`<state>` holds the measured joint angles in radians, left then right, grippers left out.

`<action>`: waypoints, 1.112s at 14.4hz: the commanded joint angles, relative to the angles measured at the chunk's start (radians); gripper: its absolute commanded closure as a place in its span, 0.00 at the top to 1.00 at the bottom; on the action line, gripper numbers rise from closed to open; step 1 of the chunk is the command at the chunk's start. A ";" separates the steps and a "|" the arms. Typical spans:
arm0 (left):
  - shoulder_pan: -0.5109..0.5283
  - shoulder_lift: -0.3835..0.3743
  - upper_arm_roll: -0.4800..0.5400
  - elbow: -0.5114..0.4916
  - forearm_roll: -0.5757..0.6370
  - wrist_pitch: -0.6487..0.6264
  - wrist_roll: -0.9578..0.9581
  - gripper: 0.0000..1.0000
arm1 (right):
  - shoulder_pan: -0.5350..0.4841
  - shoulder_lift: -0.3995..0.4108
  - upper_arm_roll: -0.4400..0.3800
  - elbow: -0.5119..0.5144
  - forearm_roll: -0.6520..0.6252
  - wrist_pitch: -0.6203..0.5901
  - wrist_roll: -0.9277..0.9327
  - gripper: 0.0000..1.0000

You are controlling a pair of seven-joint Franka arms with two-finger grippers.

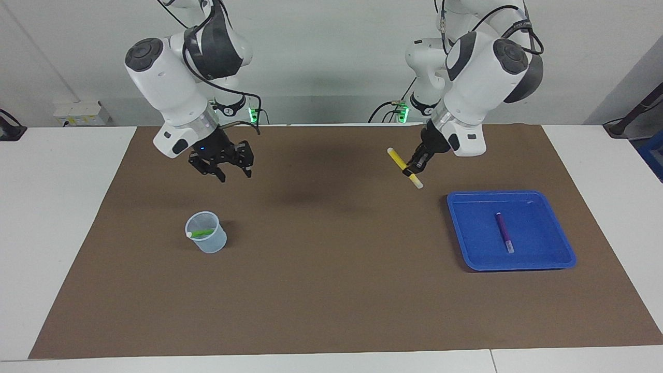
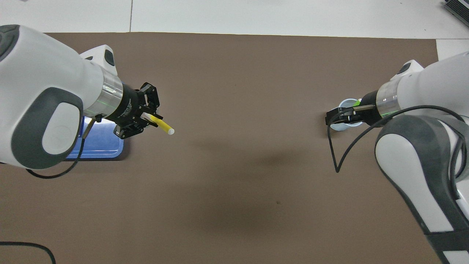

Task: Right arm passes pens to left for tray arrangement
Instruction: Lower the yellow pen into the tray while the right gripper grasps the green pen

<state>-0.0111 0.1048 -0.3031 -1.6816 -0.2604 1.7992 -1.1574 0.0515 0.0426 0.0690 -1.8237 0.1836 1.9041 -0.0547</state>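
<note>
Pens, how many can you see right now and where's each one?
3. The yellow pen is held in the left gripper over the mat, the purple pen lies in the blue tray, and the green pen sits in the cup. None seems hidden.

White table (image 1: pixel 62 217) w/ a brown mat (image 1: pixel 331 290) laid over most of it; white strips of table show at both ends and along the edge farthest from the robots. On the mat: blue tray (image 1: pixel 544 261) toward the left arm's end, purple pen (image 1: pixel 503 231) lying flat inside it. Small clear cup (image 1: pixel 207 239) toward the right arm's end, well apart from the tray, approx. same distance from the robots; green pen (image 1: pixel 201 232) leans inside the cup. Mat between cup and tray is bare, only soft shadows on it.
</note>
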 commanded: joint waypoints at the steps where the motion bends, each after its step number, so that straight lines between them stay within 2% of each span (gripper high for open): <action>1: 0.071 -0.046 -0.004 -0.050 0.010 -0.012 0.177 0.00 | -0.068 0.060 0.014 -0.003 -0.059 0.070 -0.198 0.72; 7: 0.184 -0.036 -0.005 -0.078 0.183 0.041 0.594 0.00 | -0.166 0.195 0.014 0.049 -0.062 0.159 -0.379 0.71; 9: 0.221 -0.027 -0.005 -0.092 0.228 0.081 0.744 0.00 | -0.171 0.210 0.014 0.052 -0.062 0.170 -0.389 0.70; 16: 0.269 0.061 -0.005 -0.161 0.374 0.279 0.969 0.00 | -0.171 0.264 0.014 0.052 -0.067 0.259 -0.396 0.62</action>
<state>0.2396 0.1416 -0.2986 -1.8129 0.0673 2.0143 -0.2493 -0.1099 0.2804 0.0720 -1.7912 0.1365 2.1431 -0.4341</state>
